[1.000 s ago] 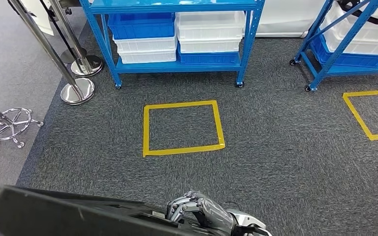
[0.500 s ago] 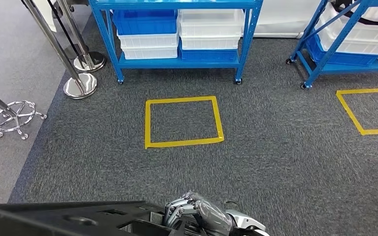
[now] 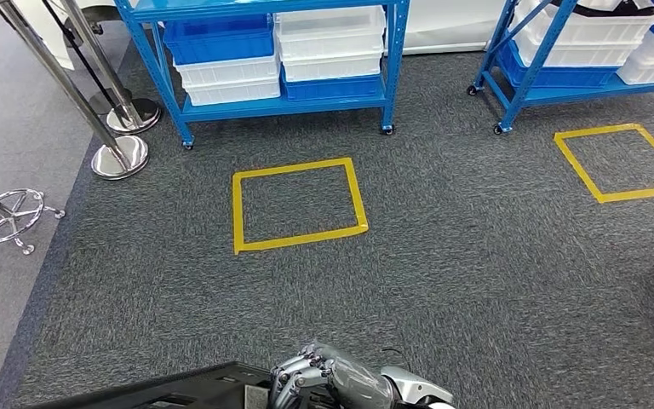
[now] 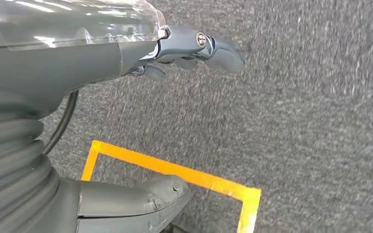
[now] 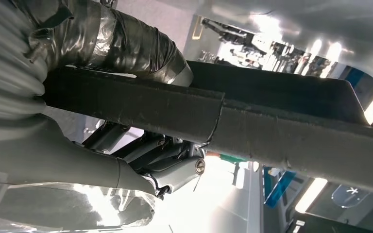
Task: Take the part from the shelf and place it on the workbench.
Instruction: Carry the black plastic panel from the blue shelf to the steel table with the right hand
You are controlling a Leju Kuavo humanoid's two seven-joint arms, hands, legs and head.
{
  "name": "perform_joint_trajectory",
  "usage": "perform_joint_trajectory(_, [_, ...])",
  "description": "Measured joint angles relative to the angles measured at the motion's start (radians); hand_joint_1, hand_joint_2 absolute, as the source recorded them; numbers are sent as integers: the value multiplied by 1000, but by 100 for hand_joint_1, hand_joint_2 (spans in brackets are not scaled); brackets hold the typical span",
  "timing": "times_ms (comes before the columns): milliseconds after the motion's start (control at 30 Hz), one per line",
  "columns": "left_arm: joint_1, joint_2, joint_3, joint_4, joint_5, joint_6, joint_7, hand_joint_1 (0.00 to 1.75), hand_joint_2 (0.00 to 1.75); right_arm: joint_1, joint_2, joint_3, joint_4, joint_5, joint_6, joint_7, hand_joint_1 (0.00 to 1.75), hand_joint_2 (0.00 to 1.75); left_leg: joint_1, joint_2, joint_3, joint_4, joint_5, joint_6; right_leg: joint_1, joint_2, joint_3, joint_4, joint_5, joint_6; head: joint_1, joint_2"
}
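Note:
A large flat black part (image 3: 170,394) lies along the bottom edge of the head view. My right hand (image 3: 332,385) grips its right end, with the fingers curled over the rim. In the right wrist view the part's dark edge (image 5: 281,133) crosses the picture, with the fingers (image 5: 175,170) clamped beneath it. In the left wrist view my left hand (image 4: 92,63) hangs over grey carpet with thumb and fingers apart, holding nothing.
A blue shelf (image 3: 260,106) with blue and white bins stands ahead, and a second one (image 3: 562,77) at the far right. Two yellow tape squares (image 3: 298,204) (image 3: 617,162) mark the carpet. Stanchion bases (image 3: 119,158) and a stool base (image 3: 4,221) stand at the left.
The camera has turned, so shelves and tape squares have slid left and up. The black part has sunk toward the bottom edge and shows less. My right hand keeps its grip.

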Motion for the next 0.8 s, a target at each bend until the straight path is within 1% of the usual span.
perform_joint_trajectory(33, [0, 0, 1, 0, 1, -1, -2, 0, 175, -1, 0, 1, -1, 4, -2, 0, 175, 175, -3, -9, 39, -60, 30, 10, 4, 9, -2, 2, 2, 0, 0, 0])
perform_joint_trajectory(67, [0, 2, 1, 0, 2, -2, -5, 0, 175, -2, 0, 2, -3, 8, -4, 0, 175, 175, -5, -27, 83, -132, 52, 24, 6, 18, -4, 2, 4, 0, 0, 0])
perform_joint_trajectory(100, [0, 3, 1, 0, 3, -3, -7, 0, 175, -5, 0, 4, -5, 11, -6, 0, 175, 175, -7, -45, 122, -196, 67, 36, 7, 26, -5, 3, 6, 1, 0, 0])
perform_joint_trajectory(133, [0, 4, 2, 0, 4, -2, -9, 0, 175, -7, 0, 6, -6, 14, -9, 1, 175, 175, -9, -61, 148, -240, 73, 44, 5, 35, -7, 3, 10, 5, 0, 0])
perform_joint_trajectory(167, [1, 6, 2, 0, 4, -2, -10, 0, 175, -9, 0, 7, -8, 16, -10, 1, 175, 175, -10, -68, 159, -260, 71, 49, 1, 43, -10, 2, 13, 11, 0, 0])
perform_joint_trajectory(200, [1, 6, 2, 0, 5, -2, -11, 0, 175, -11, 0, 9, -9, 19, -12, 1, 175, 175, -13, -63, 164, -270, 74, 49, -2, 52, -13, 0, 17, 17, 0, 0])
perform_joint_trajectory(233, [-2, 7, 2, 0, 5, -2, -12, 0, 175, -11, 0, 11, -11, 20, -14, 1, 175, 175, -11, -54, 168, -284, 80, 51, -3, 61, -14, -1, 20, 23, 0, 0])
perform_joint_trajectory(267, [-5, 7, 3, 0, 5, -2, -13, 0, 175, -12, 0, 12, -14, 21, -16, 1, 175, 175, -9, -43, 174, -300, 87, 54, -1, 57, -18, 2, 16, 29, 0, 0])
perform_joint_trajectory(300, [-8, 6, 3, 0, 5, -2, -15, 0, 175, -13, -1, 13, -16, 21, -17, 2, 175, 175, -5, -31, 180, -317, 95, 57, 1, 44, -29, 21, 2, 34, 0, 0])
perform_joint_trajectory(333, [-10, 4, 3, 0, 5, -2, -15, 0, 175, -16, -2, 14, -17, 21, -18, 2, 175, 175, -1, -18, 184, -330, 102, 59, 1, 26, -49, 59, -22, 39, 0, 0])
perform_joint_trajectory(367, [-10, 3, 3, 0, 5, -3, -16, 0, 175, -17, -3, 14, -18, 21, -18, 2, 175, 175, -2, -5, 184, -334, 104, 59, -2, 4, -79, 115, -54, 45, 0, 0])
perform_joint_trajectory(400, [-8, 2, 3, 0, 5, -3, -16, 0, 175, -18, -4, 15, -18, 21, -18, 2, 175, 175, -2, 7, 183, -334, 104, 60, -7, -9, -112, 179, -84, 52, 0, 0])
perform_joint_trajectory(433, [-8, 1, 3, 0, 5, -3, -16, 0, 175, -18, -4, 15, -18, 22, -18, 2, 175, 175, -2, 20, 180, -331, 103, 58, -13, -16, -141, 232, -101, 59, 0, 0])
perform_joint_trajectory(467, [-8, 0, 3, 0, 5, -3, -16, 0, 175, -18, -6, 16, -18, 22, -18, 2, 175, 175, -1, 32, 178, -327, 101, 56, -20, -21, -156, 257, -101, 66, 0, 0])
perform_joint_trajectory(500, [-8, -1, 3, 0, 5, -3, -16, 0, 175, -17, -6, 16, -18, 22, -18, 2, 175, 175, 1, 43, 176, -323, 99, 52, -26, -26, -151, 245, -82, 72, 0, 0])
perform_joint_trajectory(533, [-9, -3, 3, 0, 5, -4, -16, 0, 175, -17, -7, 16, -18, 22, -18, 2, 175, 175, 4, 53, 175, -315, 94, 46, -32, -35, -127, 197, -49, 79, 0, 0])
perform_joint_trajectory(567, [-10, -4, 3, 0, 5, -5, -16, 0, 175, -18, -7, 16, -18, 22, -18, 2, 175, 175, 6, 63, 174, -305, 88, 39, -35, -55, -92, 130, -18, 84, 0, 0])
perform_joint_trajectory(600, [-11, -4, 3, 0, 5, -5, -16, 0, 175, -19, -7, 16, -18, 22, -18, 2, 175, 175, 5, 71, 172, -293, 80, 30, -36, -72, -63, 72, 6, 85, 0, 0])
perform_joint_trajectory(633, [-11, -5, 3, 0, 5, -5, -16, 0, 175, -19, -8, 16, -19, 23, -19, 2, 175, 175, 4, 78, 170, -283, 73, 21, -35, -83, -44, 35, 18, 80, 0, 0])
perform_joint_trajectory(667, [-11, -5, 3, 0, 5, -5, -16, 0, 175, -20, -8, 17, -20, 24, -20, 2, 175, 175, 3, 84, 169, -276, 68, 13, -32, -87, -39, 21, 19, 73, 0, 0])
perform_joint_trajectory(733, [-13, -5, 3, 0, 5, -6, -17, 0, 175, -20, -9, 17, -23, 25, -29, 0, 175, 175, 4, 98, 170, -271, 65, 2, -28, -66, -47, 27, 20, 54, 0, 0])
perform_joint_trajectory(767, [-15, -5, 3, 0, 3, -9, -19, 0, 175, -20, -9, 17, -23, 26, -36, -3, 175, 175, 7, 96, 169, -267, 60, -3, -28, -57, -50, 27, 22, 47, 0, 0])
perform_joint_trajectory(800, [-16, -5, 3, 0, -1, -12, -21, 0, 175, -21, -10, 16, -21, 27, -43, -10, 175, 175, 10, 82, 163, -252, 45, -8, -29, -49, -52, 25, 25, 40, 0, 0])
